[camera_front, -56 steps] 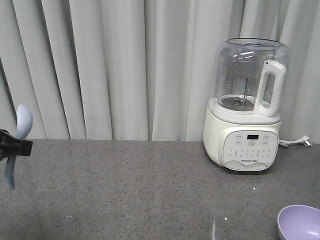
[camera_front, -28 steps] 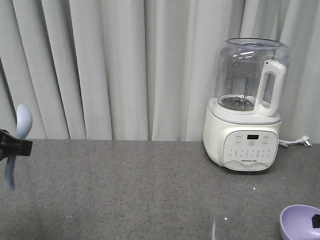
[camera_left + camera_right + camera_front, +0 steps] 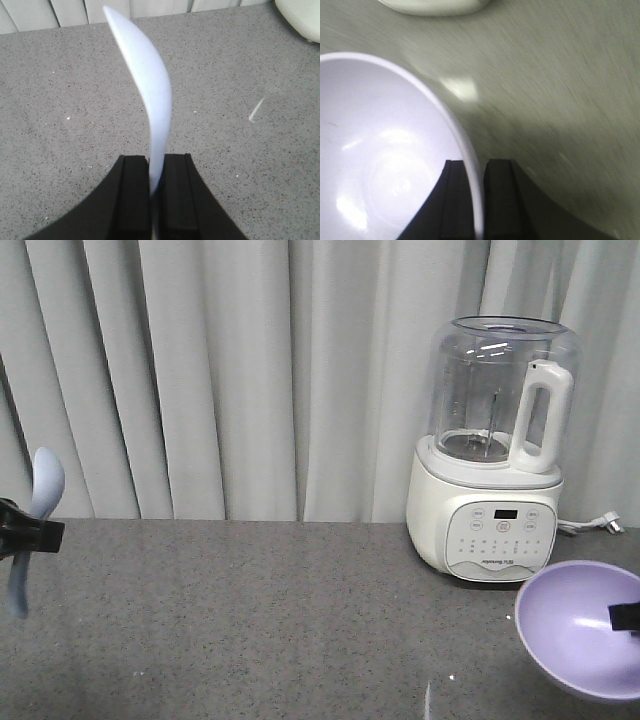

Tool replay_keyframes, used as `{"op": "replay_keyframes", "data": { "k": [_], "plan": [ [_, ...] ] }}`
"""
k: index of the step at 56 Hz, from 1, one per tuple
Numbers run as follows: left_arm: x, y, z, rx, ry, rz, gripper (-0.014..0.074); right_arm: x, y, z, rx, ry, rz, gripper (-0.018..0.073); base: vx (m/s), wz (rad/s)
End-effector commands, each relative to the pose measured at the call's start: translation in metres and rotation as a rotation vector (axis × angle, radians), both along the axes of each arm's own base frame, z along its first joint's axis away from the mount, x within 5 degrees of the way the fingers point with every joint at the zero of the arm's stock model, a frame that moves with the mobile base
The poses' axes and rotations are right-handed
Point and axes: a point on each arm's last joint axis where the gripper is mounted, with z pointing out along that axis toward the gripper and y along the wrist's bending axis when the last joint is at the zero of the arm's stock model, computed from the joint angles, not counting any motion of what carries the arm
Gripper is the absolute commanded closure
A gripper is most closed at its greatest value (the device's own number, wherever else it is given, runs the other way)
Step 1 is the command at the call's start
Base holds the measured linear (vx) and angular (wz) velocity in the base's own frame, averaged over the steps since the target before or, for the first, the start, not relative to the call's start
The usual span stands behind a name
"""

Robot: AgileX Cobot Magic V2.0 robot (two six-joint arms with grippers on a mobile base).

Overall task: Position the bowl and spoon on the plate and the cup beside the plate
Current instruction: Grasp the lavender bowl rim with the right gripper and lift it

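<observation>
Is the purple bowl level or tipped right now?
Tipped: the bowl shows its empty inside to the front camera, rim pinched by the right gripper.

Item: white blender [image 3: 490, 470], far right. Ctrl panel [image 3: 503, 540] w/ small dark display, rows of button marks, one printed line near bottom edge. All too small to read. No legible txt elsewhere.

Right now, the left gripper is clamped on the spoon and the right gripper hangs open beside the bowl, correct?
Not quite: the right gripper is shut on the rim of the bowl, as the right wrist view shows. The left gripper does clamp the spoon.
</observation>
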Motion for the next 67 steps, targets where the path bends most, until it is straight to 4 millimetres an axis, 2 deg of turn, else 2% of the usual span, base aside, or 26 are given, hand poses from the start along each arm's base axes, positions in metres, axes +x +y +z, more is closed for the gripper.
{"op": "replay_keyframes", "data": {
  "k": [1, 7, 12, 22, 27, 37, 44, 53, 67],
  "plan": [
    [-0.005, -0.001, 0.023, -0.033, -0.130, 0.005, 0.0603, -0.021, 0.024, 0.054, -0.015, -0.285, 0.096, 0.0571, 0.00, 0.00],
    [-0.008, -0.001, 0.024, -0.042, -0.126, 0.001, 0.0603, -0.045, 0.047, 0.081, 0.037, -0.424, 0.179, 0.0569, 0.00, 0.00],
    [-0.016, -0.003, 0.028, -0.074, -0.147, -0.011, 0.0601, -0.063, 0.060, 0.096, 0.075, -0.490, 0.233, 0.0568, 0.00, 0.00],
    [-0.056, -0.003, 0.027, -0.105, -0.244, -0.085, 0.0600, -0.094, 0.074, 0.113, 0.059, -0.580, 0.317, 0.0568, 0.00, 0.00],
    [-0.081, 0.000, 0.018, -0.111, -0.302, -0.091, 0.0600, -0.105, 0.073, 0.110, 0.062, -0.604, 0.309, 0.0568, 0.00, 0.00],
    [-0.134, 0.010, 0.002, -0.115, -0.435, -0.067, 0.0600, -0.128, 0.067, 0.078, 0.031, -0.634, 0.253, 0.0568, 0.00, 0.00],
    [-0.160, 0.014, -0.007, -0.117, -0.501, -0.053, 0.0599, -0.142, 0.064, 0.071, 0.037, -0.671, 0.223, 0.0568, 0.00, 0.00],
    [-0.172, 0.017, -0.011, -0.125, -0.555, -0.040, 0.0596, -0.148, 0.065, 0.069, 0.028, -0.670, 0.235, 0.0568, 0.00, 0.00],
    [-0.174, 0.017, -0.013, -0.124, -0.542, -0.046, 0.0596, -0.149, 0.065, 0.069, 0.031, -0.672, 0.236, 0.0568, 0.00, 0.00]
  ]
}}
